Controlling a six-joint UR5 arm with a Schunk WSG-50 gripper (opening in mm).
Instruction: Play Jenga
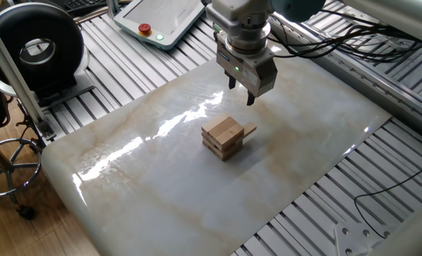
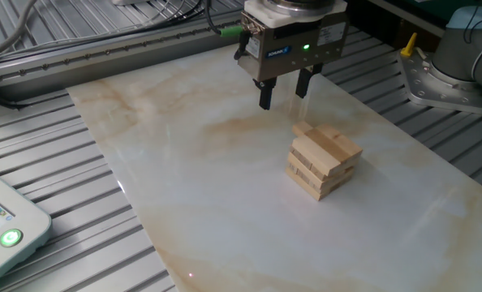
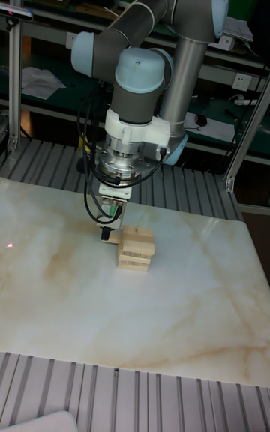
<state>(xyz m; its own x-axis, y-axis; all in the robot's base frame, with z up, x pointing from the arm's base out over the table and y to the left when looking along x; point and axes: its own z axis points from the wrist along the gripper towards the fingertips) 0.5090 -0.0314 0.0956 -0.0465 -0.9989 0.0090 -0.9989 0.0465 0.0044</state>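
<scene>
bright, sharp frames, white overhead glare streaking the glossy marble tabletop [image 1: 161, 128]

One fixed view looks down across the marble tabletop [image 1: 147, 199] from high at a corner, block tower [image 1: 224, 136] mid-frame. The other fixed view sits lower and nearer, facing the tower [image 2: 322, 161] from an adjacent side. The tall fixed view faces the arm [image 3: 161, 19] head-on. All three share the tower.

Low tan Jenga tower [image 2: 323, 161], crosswise layers, upright on marble, one block [image 1: 248, 130] seemingly protruding sideways
</scene>
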